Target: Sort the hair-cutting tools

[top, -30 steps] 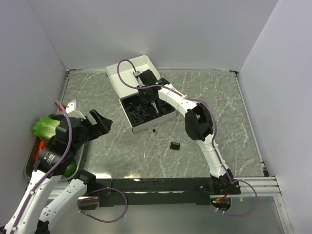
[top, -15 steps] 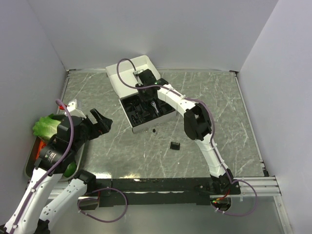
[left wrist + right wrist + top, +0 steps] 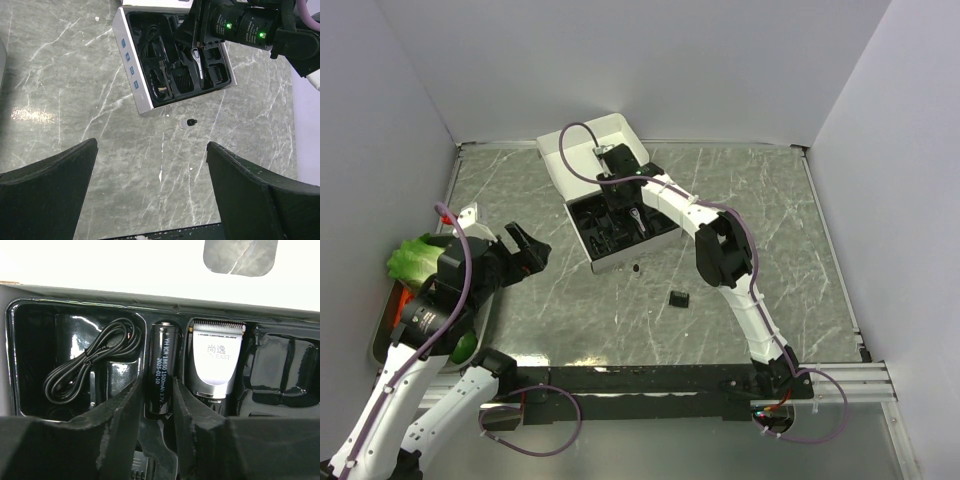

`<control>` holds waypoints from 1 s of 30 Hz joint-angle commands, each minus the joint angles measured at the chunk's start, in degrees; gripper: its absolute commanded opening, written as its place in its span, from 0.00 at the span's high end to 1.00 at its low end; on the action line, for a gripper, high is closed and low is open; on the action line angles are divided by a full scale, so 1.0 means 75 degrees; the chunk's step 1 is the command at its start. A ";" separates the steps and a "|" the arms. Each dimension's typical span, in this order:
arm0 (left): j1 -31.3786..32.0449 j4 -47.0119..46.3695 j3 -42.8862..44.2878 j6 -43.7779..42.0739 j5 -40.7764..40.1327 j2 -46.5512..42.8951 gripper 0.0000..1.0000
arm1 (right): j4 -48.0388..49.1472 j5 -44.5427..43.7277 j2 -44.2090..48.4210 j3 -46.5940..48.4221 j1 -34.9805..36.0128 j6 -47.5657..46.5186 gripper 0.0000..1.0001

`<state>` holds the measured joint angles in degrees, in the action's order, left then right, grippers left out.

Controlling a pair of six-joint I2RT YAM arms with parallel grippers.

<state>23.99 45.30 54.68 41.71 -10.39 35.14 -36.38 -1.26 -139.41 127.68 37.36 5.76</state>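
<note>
Battery (image 3: 160,357) sits slotted in black insert (image 3: 280,365), cord (image 3: 85,362) at 9 o'clock, clipper (image 3: 216,357) at 3. Right gripper (image 3: 158,386) straddles it; clamped or freed, cannot tell. Advise: open fully, rise straight, no dragging. Left gripper (image 3: 151,145) gapes empty.

Your table (image 3: 820,250) has a grey-green marble pattern, streaked with thin white veins and carrying a slight sheen. Plain pale walls close it in on three sides: the back wall (image 3: 650,60) runs across the far edge, and the left wall (image 3: 370,130) and right wall (image 3: 905,150) slant in along the sides. You can see a thin metal trim (image 3: 740,144) where the top meets the back wall, and a ribbed aluminium rail (image 3: 850,378) along the near edge. The light is soft and even. In the left wrist view, a pale glare (image 3: 30,115) lies on the marble near the left edge.
</note>
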 commanded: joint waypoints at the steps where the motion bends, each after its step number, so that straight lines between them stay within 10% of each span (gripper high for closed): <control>1: 0.0013 -0.0122 0.0269 0.0110 -0.0044 -0.0020 0.03 | 0.0152 -0.0231 0.0201 0.0086 0.0010 0.0029 0.58; 22: 0.0013 -0.0145 0.0269 0.0087 -0.0044 0.0003 0.03 | 0.0526 -0.0946 0.1046 0.0097 0.0186 -0.0440 0.51; 30: 0.0013 -0.0157 0.0327 0.0051 -0.0067 0.0073 0.03 | 0.0562 -0.0829 0.0800 0.0308 0.0198 -0.0381 0.88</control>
<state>23.99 45.30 54.70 41.69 -10.39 35.22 -33.56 -7.07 -135.59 127.22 38.39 2.94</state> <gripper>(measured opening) 0.969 0.207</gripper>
